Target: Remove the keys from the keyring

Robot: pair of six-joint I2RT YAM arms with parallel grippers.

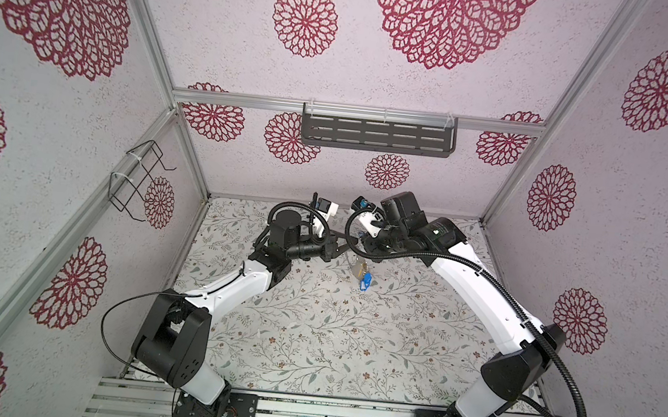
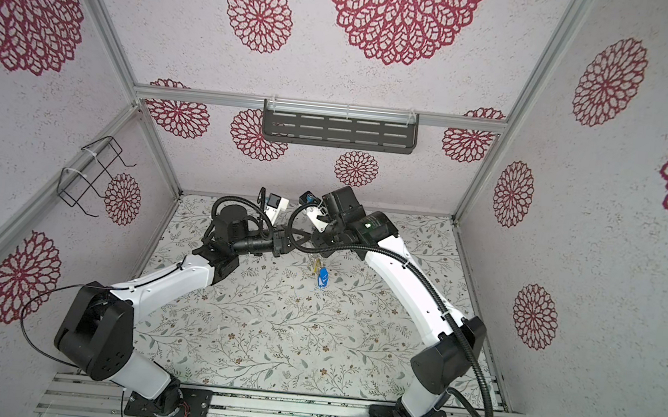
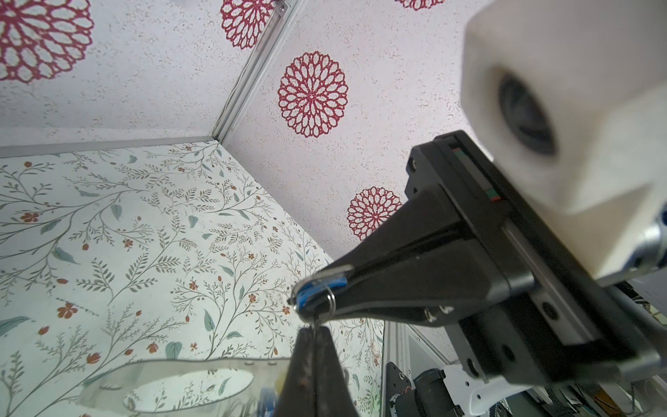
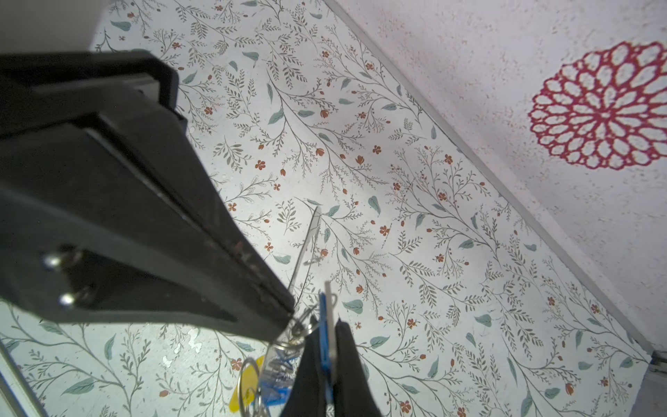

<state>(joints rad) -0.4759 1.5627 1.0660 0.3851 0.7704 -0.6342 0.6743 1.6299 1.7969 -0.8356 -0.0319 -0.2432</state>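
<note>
Leaf-printed matte tabletop (image 1: 311, 341) below, flat grey scalloped keyring (image 3: 101, 386) with wide oval hole hanging clear of it, left gripper (image 3: 314, 334) clamped shut beside keyring's rim, right gripper (image 4: 326, 332) pinching one oblong blue plastic tag (image 4: 322, 307), other tagged keys (image 1: 361, 271) dangling beneath keyring.

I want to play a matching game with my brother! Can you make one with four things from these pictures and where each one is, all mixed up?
Things:
1. top blue tag
2. big metal ring
3. dark shelf
4. yellow tag

Places:
A. on the back wall
B. dangling in the bunch under the grippers
C. pinched by the right gripper
D. gripped at its edge by the left gripper

Pairs: 1-C, 2-D, 3-A, 4-B.
</note>
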